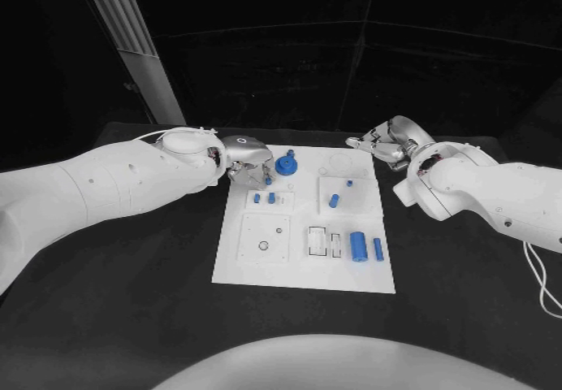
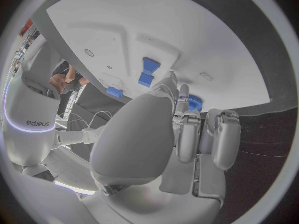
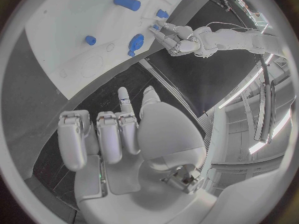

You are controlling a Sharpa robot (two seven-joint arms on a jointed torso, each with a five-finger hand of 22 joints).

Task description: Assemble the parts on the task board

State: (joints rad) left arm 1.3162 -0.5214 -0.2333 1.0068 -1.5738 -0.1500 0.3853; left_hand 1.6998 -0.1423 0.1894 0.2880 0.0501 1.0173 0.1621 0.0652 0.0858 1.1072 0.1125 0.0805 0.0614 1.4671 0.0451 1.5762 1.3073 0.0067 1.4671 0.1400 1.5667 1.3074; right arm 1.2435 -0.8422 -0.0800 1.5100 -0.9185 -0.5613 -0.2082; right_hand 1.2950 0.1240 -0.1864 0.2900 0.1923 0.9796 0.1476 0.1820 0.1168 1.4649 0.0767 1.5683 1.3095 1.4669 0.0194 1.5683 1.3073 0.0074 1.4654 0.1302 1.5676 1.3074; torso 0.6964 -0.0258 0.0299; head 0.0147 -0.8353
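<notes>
The left robot hand (image 1: 246,159), fingers curled round a small blue part, hovers beside the round blue gear-like part (image 1: 287,166) on the white task board (image 1: 302,268); it should let go of the small part and draw back. The right robot hand (image 1: 386,142) waits empty, fingers loosely curled.

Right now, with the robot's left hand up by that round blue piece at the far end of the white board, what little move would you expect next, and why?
Probably the left hand opens its fingers and draws back from the round blue gear-like part. It hovers at the white task board's far left corner, fingertips beside that part, seemingly with a small blue part between them. The right hand waits off the board's far right corner.
</notes>
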